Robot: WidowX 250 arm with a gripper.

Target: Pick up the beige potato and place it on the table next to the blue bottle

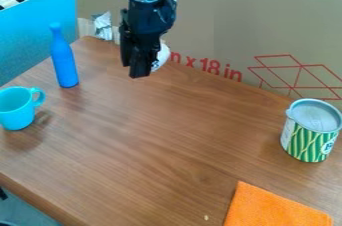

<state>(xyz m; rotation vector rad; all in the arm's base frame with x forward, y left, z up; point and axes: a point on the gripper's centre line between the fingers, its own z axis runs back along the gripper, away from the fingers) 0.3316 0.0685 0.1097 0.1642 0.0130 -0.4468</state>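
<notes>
Brown cardboard (230,17) stands behind the wooden table (160,145) bearing an orange cloth (272,209).

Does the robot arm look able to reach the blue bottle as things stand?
Probably yes: the gripper hangs to one side of the upright bottle, and the cup stands off toward its other side.

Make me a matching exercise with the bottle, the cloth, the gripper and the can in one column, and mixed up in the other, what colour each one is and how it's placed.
1. Bottle
2. Cloth
3. Gripper
4. Can

A. Black, hanging down from above
B. Striped green and white around the side, standing
C. Plain blue, standing upright
D. Orange, lying down

Right pairs: 1-C, 2-D, 3-A, 4-B
</notes>
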